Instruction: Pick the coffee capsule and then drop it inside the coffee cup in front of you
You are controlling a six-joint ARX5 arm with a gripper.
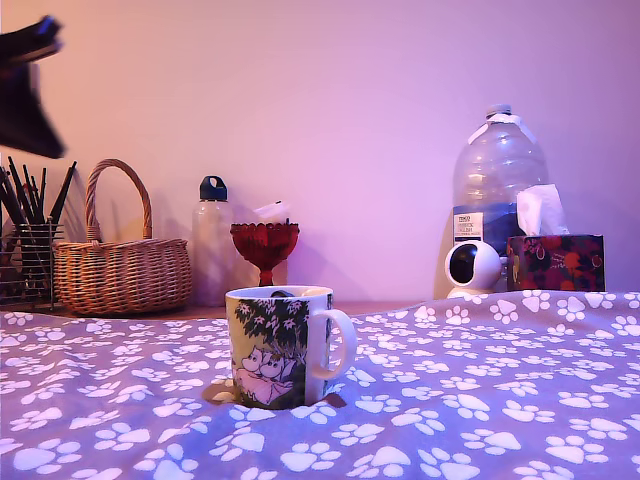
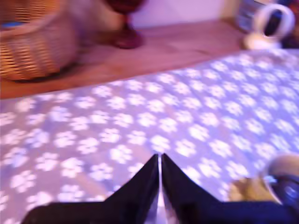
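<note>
White ceramic, the coffee cup (image 1: 278,345) is sitting on the paw-print cloth (image 1: 480,400), the coffee capsule (image 1: 281,293) seemingly peeking over its rim. The gripper (image 2: 160,157) is hanging clenched, empty, at the exterior view's left; a low sweep risks toppling it.

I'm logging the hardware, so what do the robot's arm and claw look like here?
The matte black claw has two wedge-shaped fingers tapering to sharp points. No cables, markings or labels show. In the exterior view, only a dark, blurred, angular piece of the arm appears at that view's top left.
</note>
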